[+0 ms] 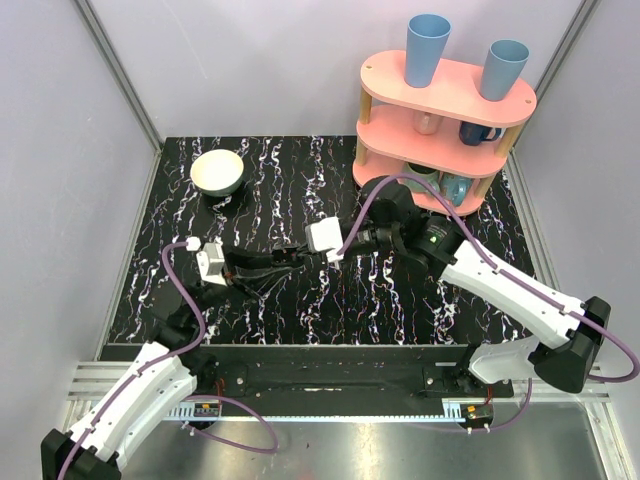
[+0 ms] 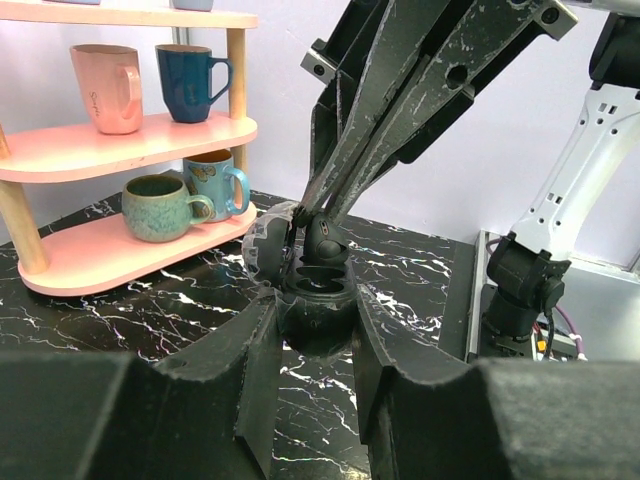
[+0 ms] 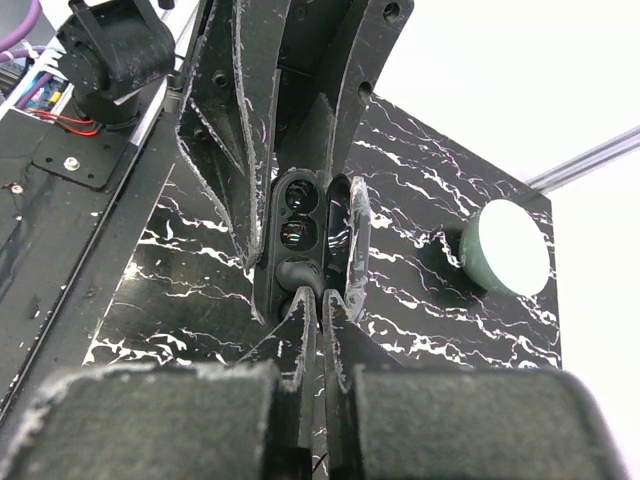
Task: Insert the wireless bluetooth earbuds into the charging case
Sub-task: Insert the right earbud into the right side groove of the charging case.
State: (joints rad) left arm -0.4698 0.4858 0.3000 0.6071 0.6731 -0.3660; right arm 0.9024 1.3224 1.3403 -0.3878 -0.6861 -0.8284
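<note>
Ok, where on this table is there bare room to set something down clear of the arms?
Bare marble lies at the back between the bowl and the pink shelf, and along the front between the left arm and right arm. The centre is crowded: the left gripper and right gripper meet at the charging case.

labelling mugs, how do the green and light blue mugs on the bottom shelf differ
The green mug is squat and wide, the light blue mug taller and narrower. The green mug is dark green inside, the light blue mug orange-brown inside. Both stand upright, handles on the same side.
</note>
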